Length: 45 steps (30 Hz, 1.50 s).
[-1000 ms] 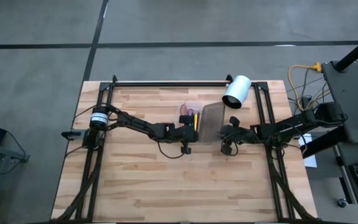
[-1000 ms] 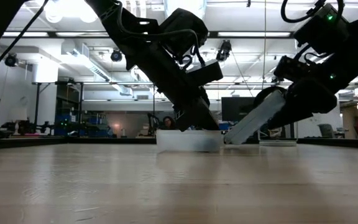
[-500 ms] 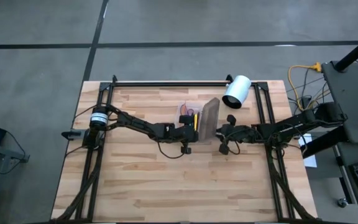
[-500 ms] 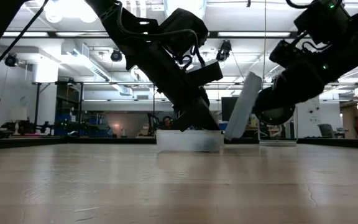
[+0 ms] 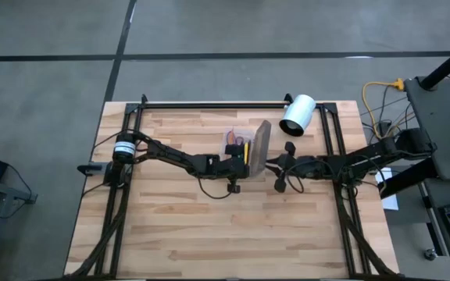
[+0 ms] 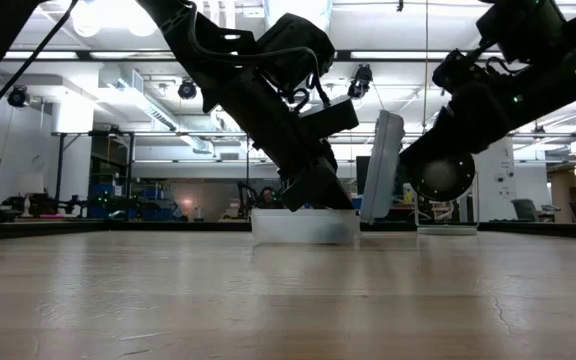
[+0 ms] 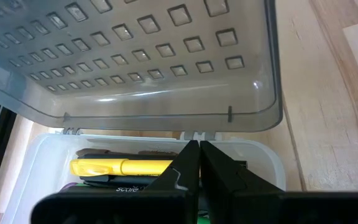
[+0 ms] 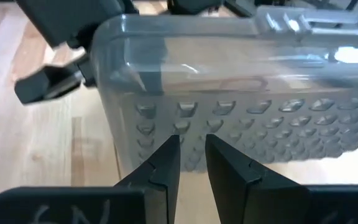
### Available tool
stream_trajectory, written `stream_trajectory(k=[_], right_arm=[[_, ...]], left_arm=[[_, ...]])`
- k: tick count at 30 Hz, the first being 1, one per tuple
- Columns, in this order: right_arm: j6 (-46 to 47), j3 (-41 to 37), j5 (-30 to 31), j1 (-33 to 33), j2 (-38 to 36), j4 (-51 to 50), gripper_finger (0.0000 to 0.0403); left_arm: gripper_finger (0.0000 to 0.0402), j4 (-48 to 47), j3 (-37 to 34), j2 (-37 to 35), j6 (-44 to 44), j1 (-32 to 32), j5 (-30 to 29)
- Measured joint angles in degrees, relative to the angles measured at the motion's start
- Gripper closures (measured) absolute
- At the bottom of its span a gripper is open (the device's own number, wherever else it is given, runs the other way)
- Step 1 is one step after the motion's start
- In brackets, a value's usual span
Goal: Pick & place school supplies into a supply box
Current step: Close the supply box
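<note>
Supply box (image 5: 241, 146): supplies look loaded | lid (image 6: 381, 165) near upright, I still must close it | left hand (image 7: 196, 163) pressed together at the tray | right hand (image 8: 191, 163) slightly parted behind lid

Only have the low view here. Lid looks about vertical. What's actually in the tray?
Observer: Left wrist view shows a yellow highlighter and dark pens lying in the tray.
Operator: Left fingers holding anything?
Observer: No. The left fingers are shut and empty, over the tray.
Operator: Right side clamped on the lid?
Observer: No. The right fingers are slightly apart with nothing between them, at the lid's dimpled outer face.
</note>
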Motion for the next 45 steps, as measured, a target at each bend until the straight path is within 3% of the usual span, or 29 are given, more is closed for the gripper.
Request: stream_trajectory(k=[35,45], right_arm=[[-4.1,-0.5,1.4,-0.2,0.4,8.3,0.0335],[-5.0,-0.5,1.6,-1.0,10.4,17.2,0.0335]], left_arm=[[0.0402,0.1,0.1,0.0,0.7,0.0,-0.1],[0.0402,-0.2,1.0,0.0,1.6,-0.1,-0.1]])
